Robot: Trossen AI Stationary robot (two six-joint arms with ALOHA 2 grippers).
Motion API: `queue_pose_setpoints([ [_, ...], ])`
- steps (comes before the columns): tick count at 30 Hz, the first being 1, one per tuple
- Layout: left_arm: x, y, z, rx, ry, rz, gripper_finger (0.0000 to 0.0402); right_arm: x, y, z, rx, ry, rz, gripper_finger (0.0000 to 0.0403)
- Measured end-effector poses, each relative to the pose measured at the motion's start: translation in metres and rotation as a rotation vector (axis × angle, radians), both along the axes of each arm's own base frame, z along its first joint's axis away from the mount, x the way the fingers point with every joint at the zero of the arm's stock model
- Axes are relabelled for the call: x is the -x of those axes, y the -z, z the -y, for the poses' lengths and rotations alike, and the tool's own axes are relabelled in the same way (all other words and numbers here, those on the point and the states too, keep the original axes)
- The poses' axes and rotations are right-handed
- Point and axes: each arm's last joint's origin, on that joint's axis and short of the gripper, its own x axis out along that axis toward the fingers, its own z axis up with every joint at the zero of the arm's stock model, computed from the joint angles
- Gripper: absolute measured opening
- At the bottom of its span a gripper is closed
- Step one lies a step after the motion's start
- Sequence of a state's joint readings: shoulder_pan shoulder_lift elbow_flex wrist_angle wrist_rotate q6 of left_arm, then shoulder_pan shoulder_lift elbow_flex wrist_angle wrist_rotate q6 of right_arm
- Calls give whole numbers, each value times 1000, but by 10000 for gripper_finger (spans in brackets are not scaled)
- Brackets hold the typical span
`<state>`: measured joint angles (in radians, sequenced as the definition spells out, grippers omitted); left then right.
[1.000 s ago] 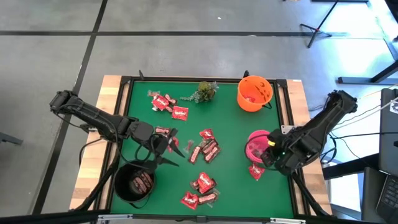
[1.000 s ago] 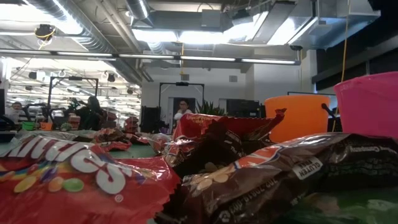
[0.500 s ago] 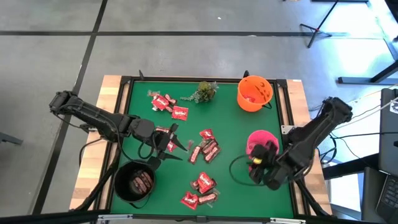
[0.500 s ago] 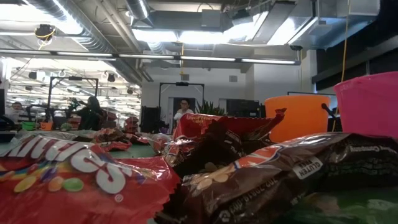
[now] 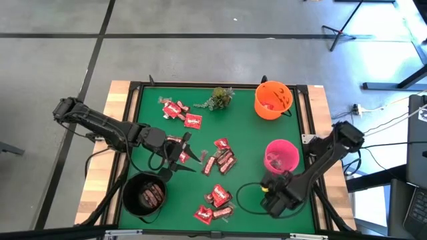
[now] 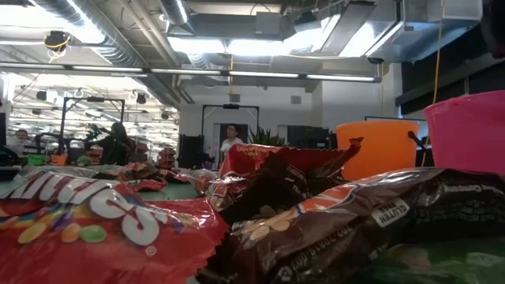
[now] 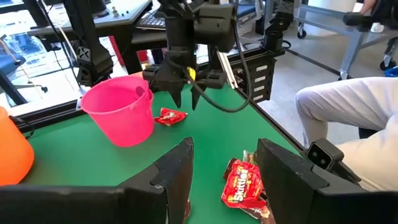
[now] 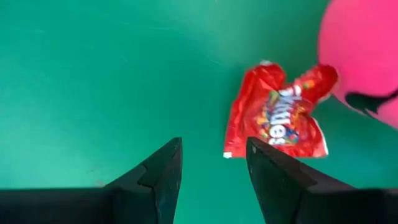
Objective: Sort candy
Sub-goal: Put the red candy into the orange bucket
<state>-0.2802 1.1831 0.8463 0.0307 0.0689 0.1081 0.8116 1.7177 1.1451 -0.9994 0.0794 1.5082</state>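
Observation:
Candy lies in clusters on the green mat: red packets and brown bars at the middle point(image 5: 220, 160), more near the front point(image 5: 215, 203), and some at the far left point(image 5: 180, 112). One red packet point(image 8: 277, 118) lies flat beside the pink bowl point(image 5: 281, 157). My right gripper point(image 8: 208, 165) points down just above the mat, open, with this packet a little beyond its fingertips; in the left wrist view it hangs over the packet point(image 7: 169, 116). My left gripper point(image 5: 189, 155) waits open at mid-left, holding nothing, with a red packet point(image 7: 242, 186) ahead of it.
An orange bowl point(image 5: 273, 100) stands at the far right and a black bowl point(image 5: 143, 195) holding candy at the near left. A green plant sprig point(image 5: 220, 98) lies at the far edge. Bare mat point(image 5: 247, 130) separates the clusters. A person's legs point(image 7: 348, 124) show beyond the table.
My right gripper has swung from beside the pink bowl toward the table's near edge and a little left, sinking close to the mat and turning about its axis. It stays open. The candy has not moved.

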Motion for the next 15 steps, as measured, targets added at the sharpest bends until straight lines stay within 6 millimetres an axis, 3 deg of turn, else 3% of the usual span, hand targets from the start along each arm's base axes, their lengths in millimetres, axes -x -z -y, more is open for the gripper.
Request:
queue_pose_setpoints([
  [15,0,0,1,10,-1,-4,167,-6,41,-14,130,215,-155,177],
])
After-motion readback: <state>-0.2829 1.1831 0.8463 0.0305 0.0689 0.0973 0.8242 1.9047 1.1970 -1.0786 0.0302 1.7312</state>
